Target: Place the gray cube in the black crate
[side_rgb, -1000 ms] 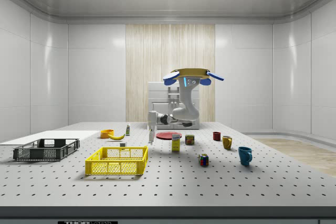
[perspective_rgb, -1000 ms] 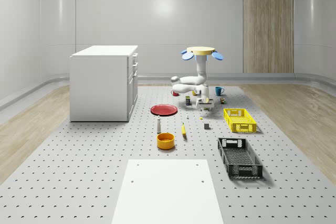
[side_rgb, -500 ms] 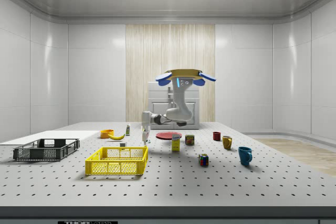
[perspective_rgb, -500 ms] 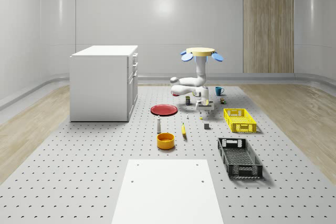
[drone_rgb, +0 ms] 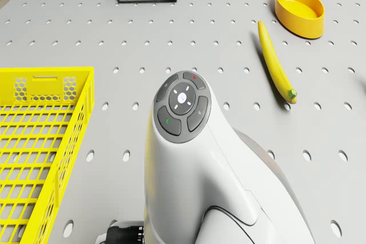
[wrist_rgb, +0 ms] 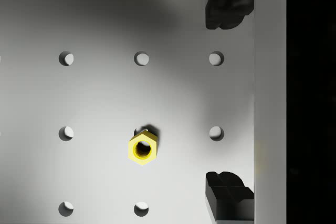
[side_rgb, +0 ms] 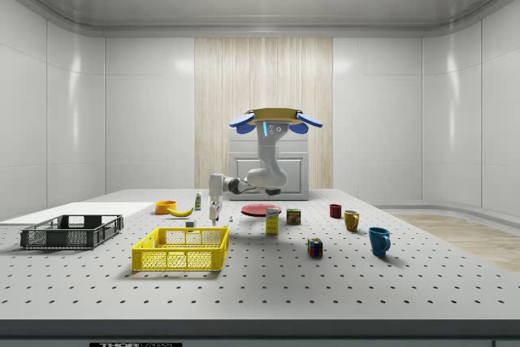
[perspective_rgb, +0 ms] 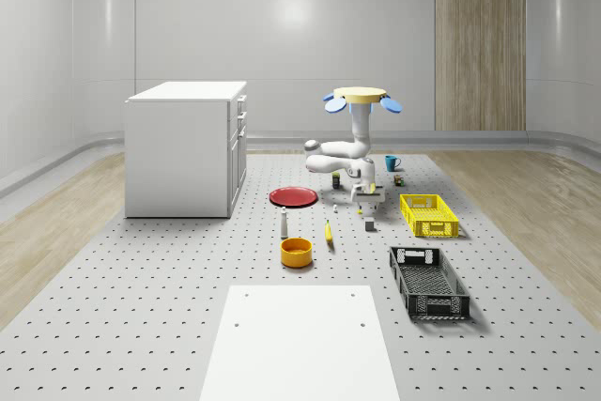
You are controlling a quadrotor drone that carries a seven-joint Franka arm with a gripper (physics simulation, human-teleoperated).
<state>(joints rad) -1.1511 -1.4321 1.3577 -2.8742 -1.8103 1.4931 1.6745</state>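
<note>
Drone (perspective_rgb: 361, 96) hovers above the pegboard table (perspective_rgb: 188, 326), arm bent low. Gripper (wrist_rgb: 229, 98) spread wide, holding nothing, over a yellow nut (wrist_rgb: 142, 149). Gray cube (perspective_rgb: 370, 225) sits beside the yellow crate (perspective_rgb: 428, 214), well apart from the black crate (perspective_rgb: 428, 281).

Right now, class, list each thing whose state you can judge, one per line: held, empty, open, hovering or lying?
Drone: hovering above the table.
End effector: open, holding nothing.
Cube: on the table, not held.
Black crate: empty.
Yellow crate: empty.
Bowl: upright, empty.
Banana: lying flat.
Nut: lying flat.
</note>
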